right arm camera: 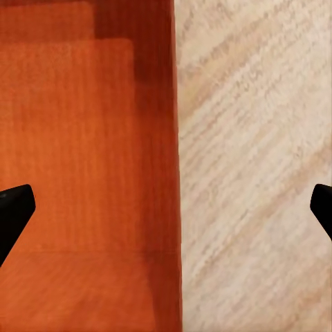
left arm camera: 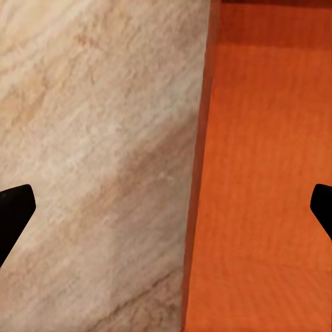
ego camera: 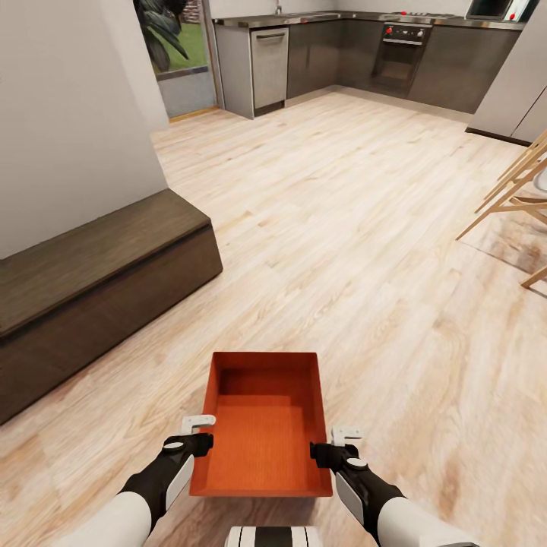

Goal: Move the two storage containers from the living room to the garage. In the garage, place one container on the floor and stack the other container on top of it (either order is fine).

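One orange-red storage container (ego camera: pixel 262 433), lidless and ribbed inside, sits level between my two arms just ahead of my trunk, over light wood-plank floor. My left gripper (ego camera: pixel 200 445) is at its left wall and my right gripper (ego camera: pixel 320 453) at its right wall. In the left wrist view the left gripper (left arm camera: pixel 166 214) has its dark fingertips (left arm camera: pixel 14 214) wide apart, straddling the container wall (left arm camera: pixel 200 173). The right gripper (right arm camera: pixel 166 214) straddles the other wall (right arm camera: pixel 174 173) the same way. I cannot tell whether the container is lifted. The garage is out of view.
A low dark wooden bench (ego camera: pixel 91 289) runs along the beige wall (ego camera: pixel 68 114) at left. Ahead lies open plank floor (ego camera: pixel 342 197) leading to a dark-cabinet kitchen (ego camera: pixel 365 53) with an oven. Light wooden chair legs (ego camera: pixel 516 190) stand at right.
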